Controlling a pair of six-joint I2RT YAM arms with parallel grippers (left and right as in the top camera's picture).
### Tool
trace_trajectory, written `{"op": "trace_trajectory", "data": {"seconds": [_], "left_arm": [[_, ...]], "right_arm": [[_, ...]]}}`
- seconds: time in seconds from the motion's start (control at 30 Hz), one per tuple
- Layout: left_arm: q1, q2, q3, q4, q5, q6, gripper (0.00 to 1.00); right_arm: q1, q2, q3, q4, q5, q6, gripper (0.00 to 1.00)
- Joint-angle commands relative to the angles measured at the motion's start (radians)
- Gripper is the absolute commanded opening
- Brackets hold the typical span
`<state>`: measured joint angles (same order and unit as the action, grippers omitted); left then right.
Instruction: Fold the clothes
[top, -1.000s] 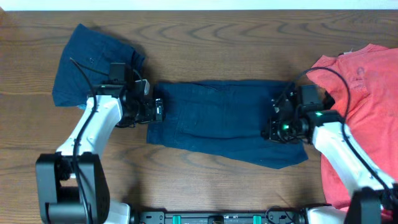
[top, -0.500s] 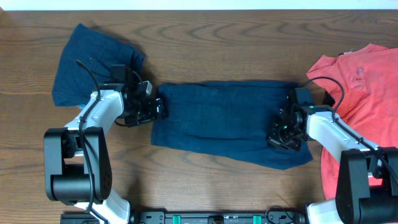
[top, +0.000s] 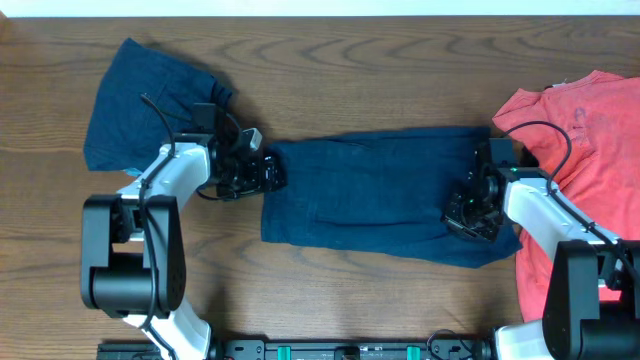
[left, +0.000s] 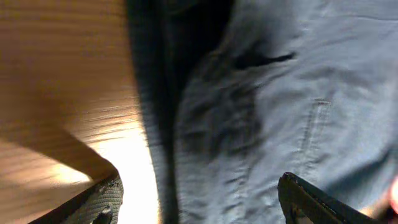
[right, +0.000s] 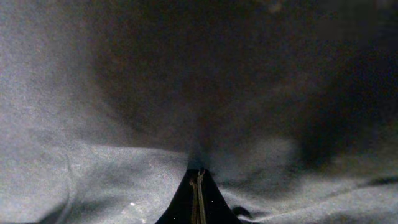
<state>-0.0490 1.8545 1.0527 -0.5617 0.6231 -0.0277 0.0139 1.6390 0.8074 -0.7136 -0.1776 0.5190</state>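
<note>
Dark navy shorts (top: 375, 195) lie spread flat in the middle of the table. My left gripper (top: 272, 176) is at their left edge. In the left wrist view it is open (left: 202, 205), its fingers straddling the cloth's edge (left: 273, 112) over the wood. My right gripper (top: 468, 212) is low on the right end of the shorts. In the right wrist view its fingers (right: 198, 180) are shut, pinching the navy cloth (right: 93, 155). A second pair of navy shorts (top: 145, 100) lies folded at the far left.
A coral-red shirt (top: 585, 160) lies at the right edge of the wooden table (top: 350, 70), close to my right arm. The arm bases stand at the front edge.
The middle shorts have slid to the right, with my shut right gripper moving right on them. My left gripper has followed to the right along their left edge.
</note>
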Motion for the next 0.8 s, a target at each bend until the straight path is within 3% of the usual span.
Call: {"op": "trace_trajectory", "data": {"seconds": [0.0, 0.23, 0.47, 0.53, 0.67, 0.77], "left_arm": [[-0.003, 0.085, -0.013, -0.008, 0.114, 0.048, 0.81], [-0.011, 0.166, -0.013, -0.011, 0.205, 0.08, 0.78], [-0.101, 0.179, -0.013, 0.026, 0.207, 0.063, 0.59], [-0.133, 0.179, -0.013, 0.041, 0.202, 0.06, 0.48], [-0.165, 0.179, -0.013, 0.04, 0.196, 0.06, 0.08], [-0.153, 0.176, -0.011, 0.024, 0.195, 0.052, 0.06]], "right_arm": [[-0.03, 0.042, -0.03, 0.013, 0.188, -0.011, 0.01], [-0.03, 0.042, -0.03, 0.016, 0.188, -0.011, 0.01], [-0.03, 0.042, -0.03, 0.017, 0.188, -0.011, 0.01], [-0.03, 0.042, -0.03, 0.016, 0.188, -0.011, 0.01], [-0.03, 0.042, -0.03, 0.013, 0.171, -0.011, 0.01], [-0.03, 0.042, -0.03, 0.013, 0.155, -0.012, 0.01]]}}
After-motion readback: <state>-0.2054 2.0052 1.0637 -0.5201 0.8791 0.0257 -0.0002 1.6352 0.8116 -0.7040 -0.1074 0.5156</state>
